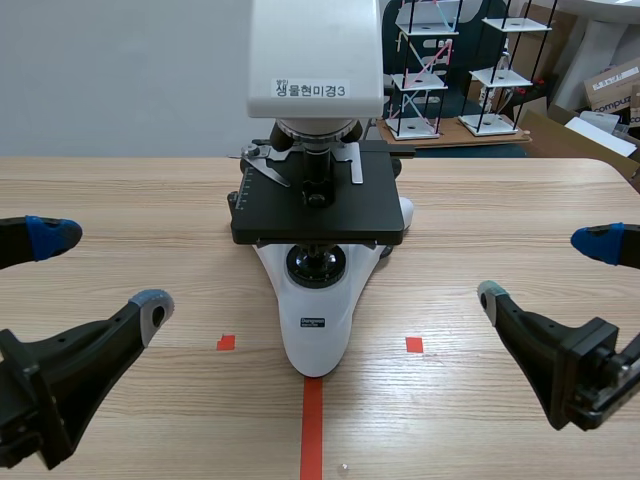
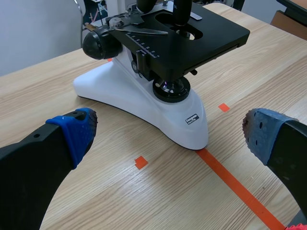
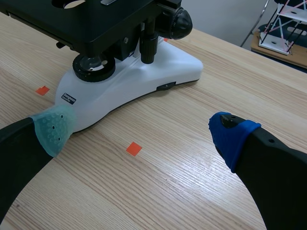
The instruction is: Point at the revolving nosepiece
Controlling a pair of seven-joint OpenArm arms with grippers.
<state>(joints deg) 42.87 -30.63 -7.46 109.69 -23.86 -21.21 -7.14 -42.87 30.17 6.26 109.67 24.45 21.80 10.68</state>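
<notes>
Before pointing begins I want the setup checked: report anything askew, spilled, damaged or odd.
Nothing stands out. The microscope stands upright and looks intact, its base at the tape line's end. The left gripper and right gripper are open, either side of it, touching nothing.

Light wooden table (image 1: pixel 120 220) — grain runs side to side. One white-and-black microscope (image 1: pixel 316 320) stands on it at the middle, base flat on the wood — its narrow end meets the orange-red tape line (image 1: pixel 312 430).
</notes>
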